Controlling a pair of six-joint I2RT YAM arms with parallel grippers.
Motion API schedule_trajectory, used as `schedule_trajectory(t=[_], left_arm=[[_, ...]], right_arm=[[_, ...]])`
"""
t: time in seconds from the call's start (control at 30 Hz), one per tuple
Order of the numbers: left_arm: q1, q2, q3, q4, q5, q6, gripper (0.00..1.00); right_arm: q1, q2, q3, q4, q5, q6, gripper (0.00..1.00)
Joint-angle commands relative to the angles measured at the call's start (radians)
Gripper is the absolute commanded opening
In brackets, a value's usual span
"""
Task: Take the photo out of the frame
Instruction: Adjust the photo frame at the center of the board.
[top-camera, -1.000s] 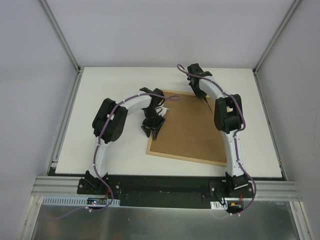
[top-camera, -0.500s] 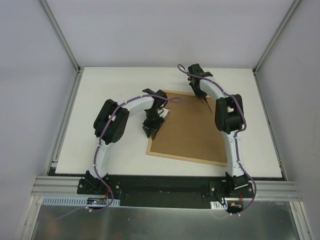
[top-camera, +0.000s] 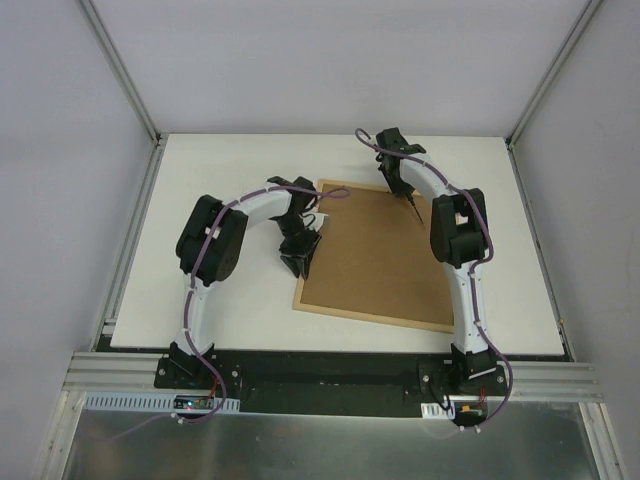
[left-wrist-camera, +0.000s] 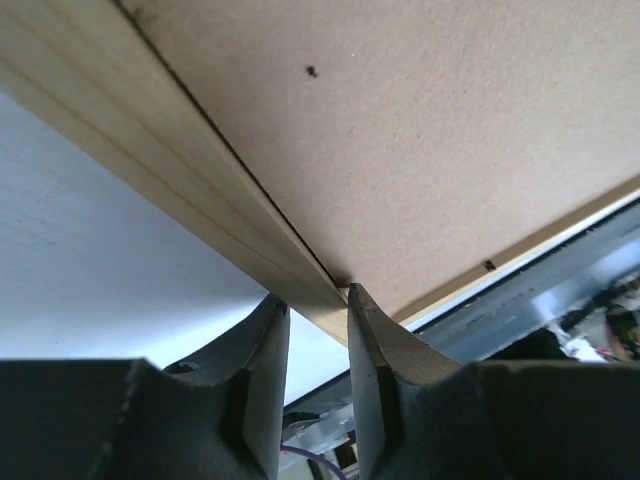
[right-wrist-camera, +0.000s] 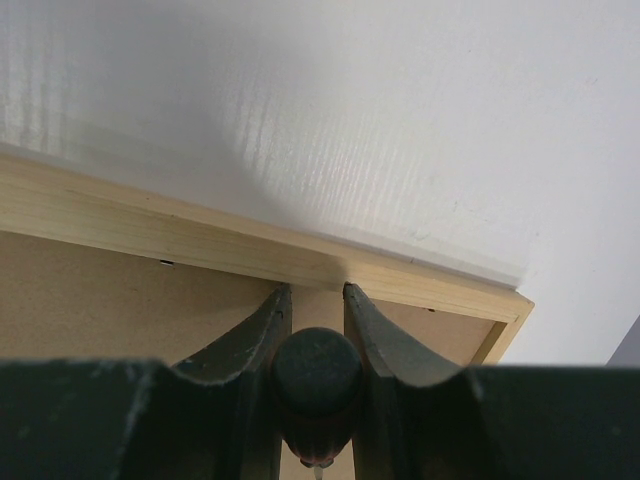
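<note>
Top external view: the frame (top-camera: 385, 265) lies back-up on the white table (top-camera: 220, 170), right of centre, its brown fibreboard back (left-wrist-camera: 420, 130) filling the light wood rails. Change over the last second: the left gripper (top-camera: 300, 262) has closed further at the frame's left rail, hardly moving from its place; the right arm has held its place. Reading: the left arm is probably settling on the rail to steady or lift the frame, so opening the back is not yet begun. Left wrist view: the fingers (left-wrist-camera: 262, 350) stand a narrow gap apart with the rail (left-wrist-camera: 150, 130) running down into that gap near a corner; whether they pinch the wood cannot be told. Right gripper (top-camera: 410, 200), upper middle of the top view, at the frame's far rail: in the right wrist view it appears clenched on a dark round-headed tool (right-wrist-camera: 317, 372), tips just short of the rail (right-wrist-camera: 150, 225). Contents of the frame: backing seated and flush; small dark retaining tabs show at its edges. The photo: not visible in any view, judged to be under the backing, face down
</note>
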Motion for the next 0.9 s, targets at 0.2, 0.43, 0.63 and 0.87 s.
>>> schedule_trajectory(t=[0.2, 0.43, 0.63, 0.87], left_arm=[[0.138, -0.063, -0.091, 0.097, 0.289, 0.015, 0.00], [0.148, -0.083, -0.092, 0.105, 0.329, 0.015, 0.00], [0.101, -0.102, -0.048, 0.074, 0.112, -0.029, 0.32], [0.035, -0.106, -0.039, 0.037, -0.023, -0.031, 0.59]], right_arm=[[0.000, -0.029, 0.037, -0.086, -0.069, 0.027, 0.00], [0.000, -0.036, 0.040, -0.100, -0.074, 0.036, 0.00], [0.000, -0.046, 0.037, -0.092, -0.042, 0.044, 0.00], [0.000, -0.035, 0.027, -0.082, -0.011, 0.050, 0.00]])
